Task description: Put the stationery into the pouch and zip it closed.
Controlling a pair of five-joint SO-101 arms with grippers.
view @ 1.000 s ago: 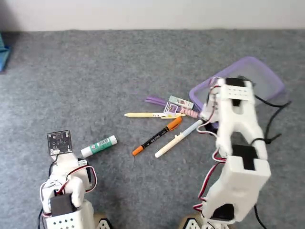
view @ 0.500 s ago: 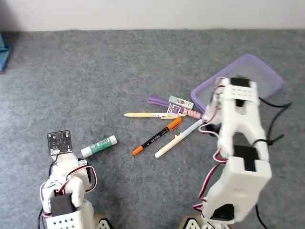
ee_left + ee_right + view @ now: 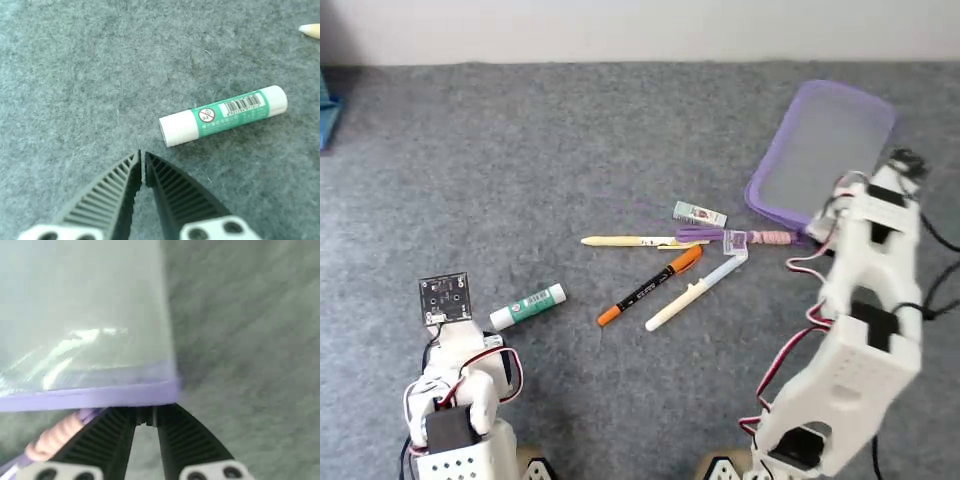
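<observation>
Since the right hand (image 3: 146, 419) is clenched on the edge of the pouch (image 3: 825, 150) at the worktop's (image 3: 520, 150) right, it should pull gently, mouth toward the pens (image 3: 650, 285), while the left hand (image 3: 141, 160) rests clenched empty beside the glue stick (image 3: 222, 115).

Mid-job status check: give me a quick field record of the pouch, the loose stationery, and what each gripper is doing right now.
pouch: purple, lying flat at the right of the high view, nothing visible inside
right gripper: jaws closed on the pouch's purple edge
left gripper: jaws shut, empty, just short of the glue stick
glue stick: lying flat, untouched
loose pens: yellow pen, orange marker, white pen, clustered mid-table
task state: no stationery in the pouch yet
</observation>
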